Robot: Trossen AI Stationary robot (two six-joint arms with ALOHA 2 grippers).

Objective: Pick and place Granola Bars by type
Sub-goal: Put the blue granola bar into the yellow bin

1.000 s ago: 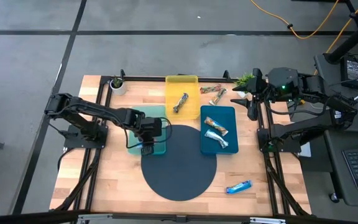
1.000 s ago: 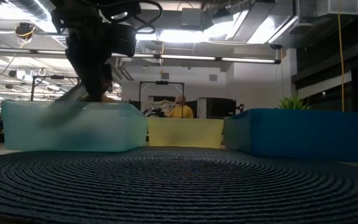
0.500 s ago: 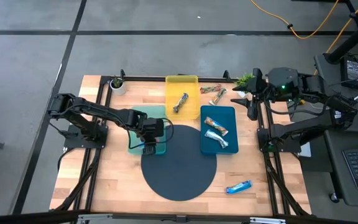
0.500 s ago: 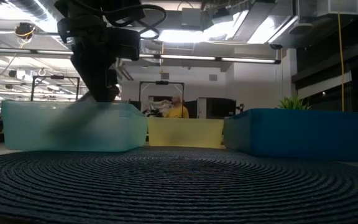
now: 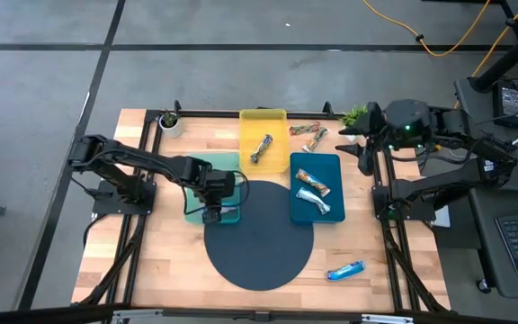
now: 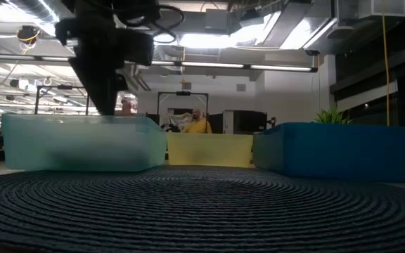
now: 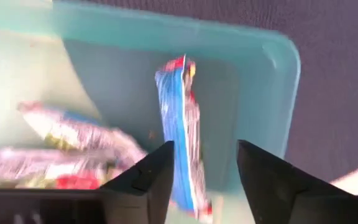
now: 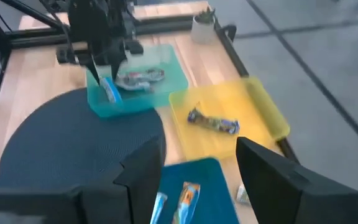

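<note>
Fingers point(image 7: 138, 180) of the left gripper point(image 5: 212, 209) are seen parted over the teal tray point(image 5: 226, 166), with a blue-white bar point(image 7: 180, 140) released between them, lying on the tray floor beside two similar bars point(image 7: 73, 127). By type, one bar lies in the yellow tray point(image 5: 263, 120) and two in the blue tray point(image 5: 326, 165). Three bars remain on the table point(image 5: 151, 252). The right gripper point(image 5: 364, 162) waits, open and empty, at the table's far edge.

Two black jointed arms, black cables looped along their links, green light on the right arm's wrist
</note>
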